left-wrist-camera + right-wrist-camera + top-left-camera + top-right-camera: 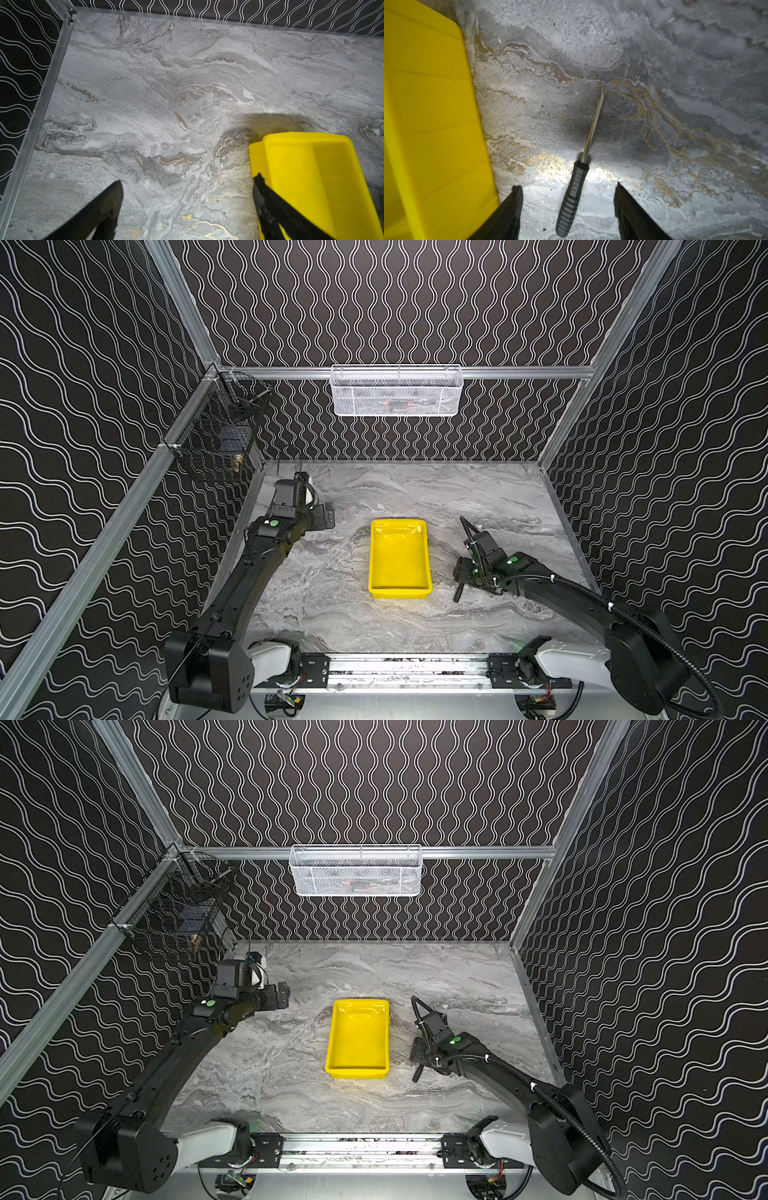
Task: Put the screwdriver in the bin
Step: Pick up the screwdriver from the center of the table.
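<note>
Workspace as I see it from the console: the marble tabletop (324,605) is bounded by aluminium rails and patterned walls at back, left and right; the bin (399,560) stands mid-table, empty, with open surface all round it; the white mesh basket (397,391) and the black wire basket (216,435) hang above table level. The screwdriver (580,168) lies flat on the table beside the bin's right wall, apart from it; the right gripper (568,186) straddles the handle, jaws apart, a gap on either side, grasping nothing; the left gripper (189,179) hovers wide open and empty near the bin's far left corner.
</note>
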Controlling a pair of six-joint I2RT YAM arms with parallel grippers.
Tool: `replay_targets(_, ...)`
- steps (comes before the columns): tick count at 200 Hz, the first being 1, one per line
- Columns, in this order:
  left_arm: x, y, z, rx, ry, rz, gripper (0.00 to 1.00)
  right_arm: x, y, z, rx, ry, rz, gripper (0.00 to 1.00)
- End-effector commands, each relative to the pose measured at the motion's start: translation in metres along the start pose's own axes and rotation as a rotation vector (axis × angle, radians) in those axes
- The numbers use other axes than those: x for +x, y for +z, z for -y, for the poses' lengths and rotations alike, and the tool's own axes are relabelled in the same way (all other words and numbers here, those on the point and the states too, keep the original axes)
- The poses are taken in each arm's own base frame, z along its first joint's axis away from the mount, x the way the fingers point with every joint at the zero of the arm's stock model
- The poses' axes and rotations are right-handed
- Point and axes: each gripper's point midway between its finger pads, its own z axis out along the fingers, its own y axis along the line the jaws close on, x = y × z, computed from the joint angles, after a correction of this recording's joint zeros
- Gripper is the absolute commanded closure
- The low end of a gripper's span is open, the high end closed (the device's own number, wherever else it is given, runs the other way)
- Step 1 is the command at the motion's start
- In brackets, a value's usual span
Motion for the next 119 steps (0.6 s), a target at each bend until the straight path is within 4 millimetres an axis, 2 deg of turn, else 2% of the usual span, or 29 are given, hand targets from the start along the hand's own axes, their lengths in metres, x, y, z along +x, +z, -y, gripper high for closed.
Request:
replay_targets(1, -0.001, -0.001, 0.000, 0.000, 0.005, 0.003, 0.01, 0.004, 0.002, 0.003, 0.016, 0.013, -0.018, 0.34)
replay_targets(119, 0.000, 0.000, 0.001, 0.003, 0.005, -0.003, 0.01, 0.016, 0.022, 0.012, 0.081, -0.032, -0.079, 0.47)
